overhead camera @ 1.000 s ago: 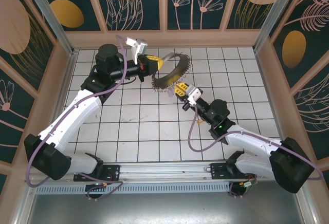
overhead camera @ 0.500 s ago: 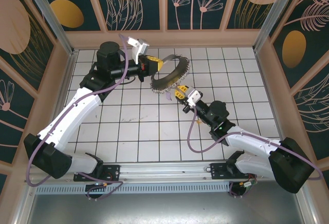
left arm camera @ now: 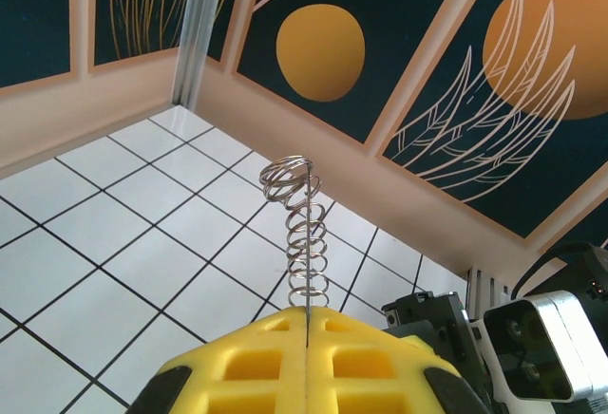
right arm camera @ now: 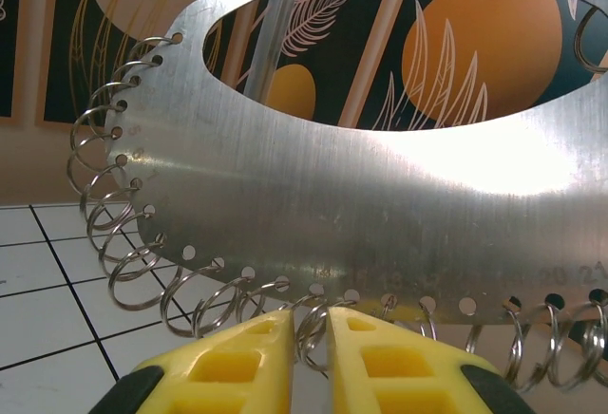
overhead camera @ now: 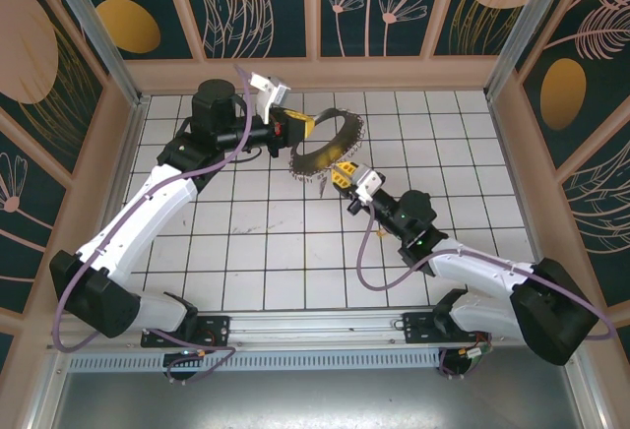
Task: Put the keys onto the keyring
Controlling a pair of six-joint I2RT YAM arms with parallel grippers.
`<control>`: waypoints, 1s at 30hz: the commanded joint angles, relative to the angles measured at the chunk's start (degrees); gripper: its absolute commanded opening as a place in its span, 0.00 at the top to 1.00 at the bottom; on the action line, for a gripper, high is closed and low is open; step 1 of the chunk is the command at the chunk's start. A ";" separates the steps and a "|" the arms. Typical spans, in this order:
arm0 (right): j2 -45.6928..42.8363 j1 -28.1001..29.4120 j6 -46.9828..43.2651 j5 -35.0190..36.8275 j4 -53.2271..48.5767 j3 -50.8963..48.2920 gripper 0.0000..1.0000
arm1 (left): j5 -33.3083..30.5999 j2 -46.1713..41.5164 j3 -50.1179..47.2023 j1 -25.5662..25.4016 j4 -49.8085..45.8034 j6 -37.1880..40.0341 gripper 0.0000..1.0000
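White tiled floor [overhead camera: 276,252] with dark grout, enclosed by teal walls [overhead camera: 256,6] bearing orange-and-cream leaf designs.

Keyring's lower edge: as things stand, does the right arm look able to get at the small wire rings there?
Probably yes. The left gripper holds the keyring up off the tiles, and the right gripper has its fingers either side of one small wire ring on its lower edge, with nothing between.

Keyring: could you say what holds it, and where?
The left gripper clamps the keyring by its rim; the right gripper has its open fingers around one split ring fringing it.
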 commanded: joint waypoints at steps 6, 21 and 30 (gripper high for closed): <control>0.98 0.06 -0.23 2.79 3.54 1.25 0.83 | 0.27 -0.14 2.73 -0.45 1.22 0.82 1.00; 2.12 0.02 -0.66 1.76 3.52 1.68 0.77 | 0.50 0.19 2.82 -0.67 1.61 0.47 1.00; 2.30 0.06 -0.69 2.40 3.61 1.86 0.73 | 0.46 0.31 2.82 -0.79 1.79 0.34 1.00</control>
